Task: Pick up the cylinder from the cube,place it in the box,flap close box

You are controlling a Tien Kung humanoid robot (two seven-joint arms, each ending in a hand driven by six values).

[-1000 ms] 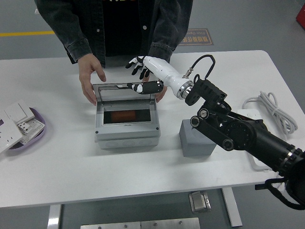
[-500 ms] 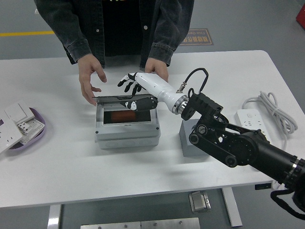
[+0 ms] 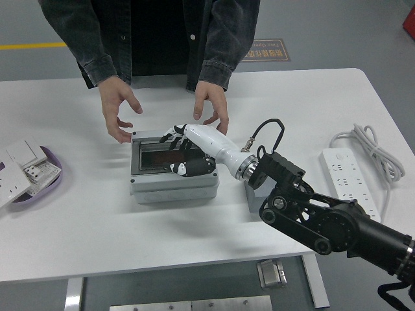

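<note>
White table (image 3: 78,220), grey box (image 3: 172,184) with dark flap down, right hand (image 3: 188,152) fingers half-curled over it

Bystander items on and around the white surface (image 3: 91,223).

A person in a dark denim jacket (image 3: 214,32) stands at the far side. At the left edge, a purple dish (image 3: 47,183) holds white wall switches (image 3: 29,170), one plate overhanging its rim toward the picture's edge. At the right, a white power strip (image 3: 347,176) lies lengthwise, its coiled white cable (image 3: 363,144) just beyond it. On the grey floor behind, a yellow line (image 3: 29,46) runs at upper left and a floor label (image 3: 264,50) shows beside the person. Below the near edge, a metal foot plate (image 3: 272,272) is visible.
</note>
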